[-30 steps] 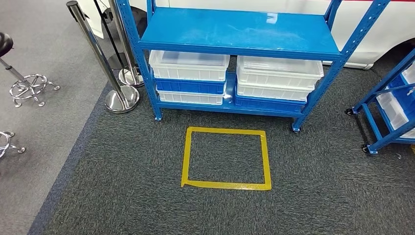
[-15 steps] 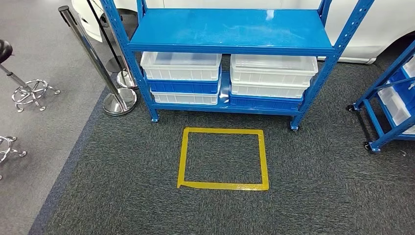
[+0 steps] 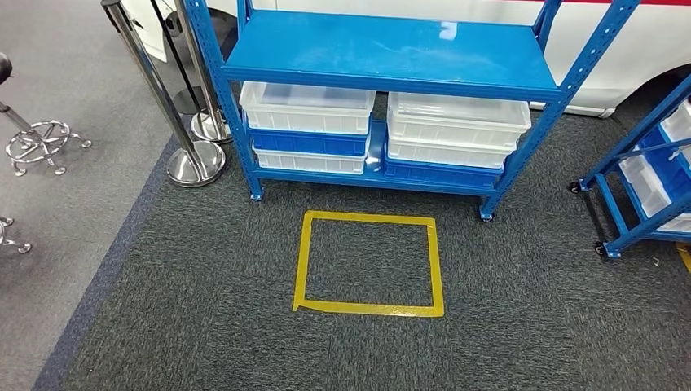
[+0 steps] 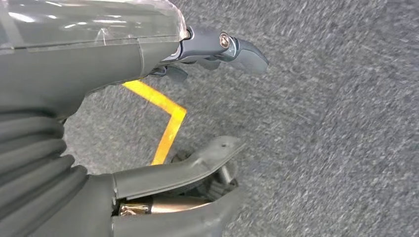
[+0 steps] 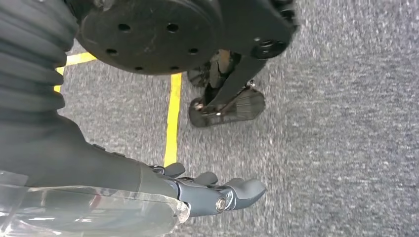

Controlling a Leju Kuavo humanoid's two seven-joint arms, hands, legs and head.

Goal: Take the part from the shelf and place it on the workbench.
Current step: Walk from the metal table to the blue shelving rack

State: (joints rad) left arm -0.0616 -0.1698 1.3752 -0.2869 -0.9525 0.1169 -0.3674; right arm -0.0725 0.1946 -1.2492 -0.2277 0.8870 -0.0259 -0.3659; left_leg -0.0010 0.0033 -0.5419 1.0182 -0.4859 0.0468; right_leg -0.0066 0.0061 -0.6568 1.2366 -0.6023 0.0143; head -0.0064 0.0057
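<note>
Fingers of the left hand (image 4: 207, 49) stretch out loosely, grasping nothing; the right hand (image 5: 217, 190) likewise lies released and empty. Both arms hang over grey carpet (image 3: 530, 309) near yellow tape (image 3: 368, 308). Ahead, the blue shelf (image 3: 391, 49) holds 6 stacked bins (image 3: 310, 106); which part, I cannot tell.

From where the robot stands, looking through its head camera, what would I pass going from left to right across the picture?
Chrome stool base → metal barrier post → blue shelf with the yellow taped square on the carpet before it → blue wheeled rack at the right edge.
</note>
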